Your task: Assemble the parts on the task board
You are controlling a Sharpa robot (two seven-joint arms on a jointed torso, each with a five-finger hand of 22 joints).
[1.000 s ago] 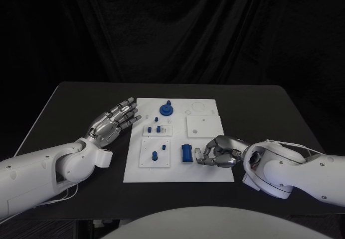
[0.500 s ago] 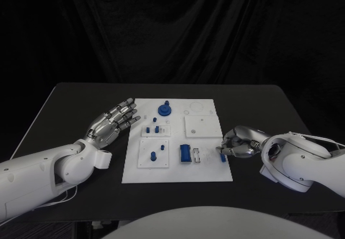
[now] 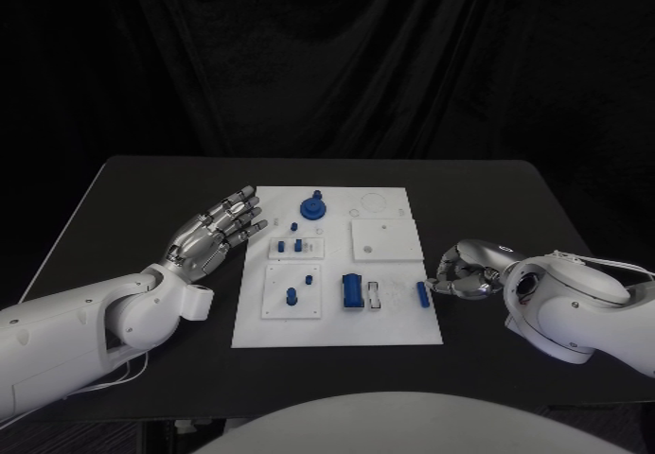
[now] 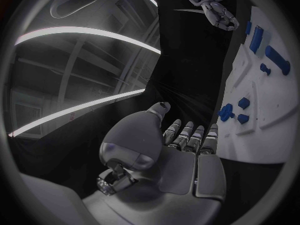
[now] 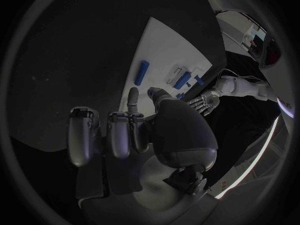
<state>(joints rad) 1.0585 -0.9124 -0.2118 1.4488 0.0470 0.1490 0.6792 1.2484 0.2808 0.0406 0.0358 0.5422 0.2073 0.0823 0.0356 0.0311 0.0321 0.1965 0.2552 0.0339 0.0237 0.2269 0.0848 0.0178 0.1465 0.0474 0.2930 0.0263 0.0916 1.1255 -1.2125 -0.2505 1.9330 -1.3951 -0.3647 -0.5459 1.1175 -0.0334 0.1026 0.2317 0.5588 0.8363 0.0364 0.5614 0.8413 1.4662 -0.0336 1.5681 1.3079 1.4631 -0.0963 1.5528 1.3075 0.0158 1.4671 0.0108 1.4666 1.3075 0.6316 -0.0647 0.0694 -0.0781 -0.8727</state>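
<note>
Currently right hand [image 3: 467, 275] sits curled, holding nothing, at the task board [image 3: 396, 326] right edge beside a small blue peg [image 3: 422, 295], likely just placed; left hand [image 3: 219, 232] spread open above the counter [image 3: 136, 189], parked clear.

White task board [image 3: 392, 326] flat at tabletop centre; blue parts [image 3: 354, 290] on it, one bar [image 3: 423, 295] lying near right edge.
</note>
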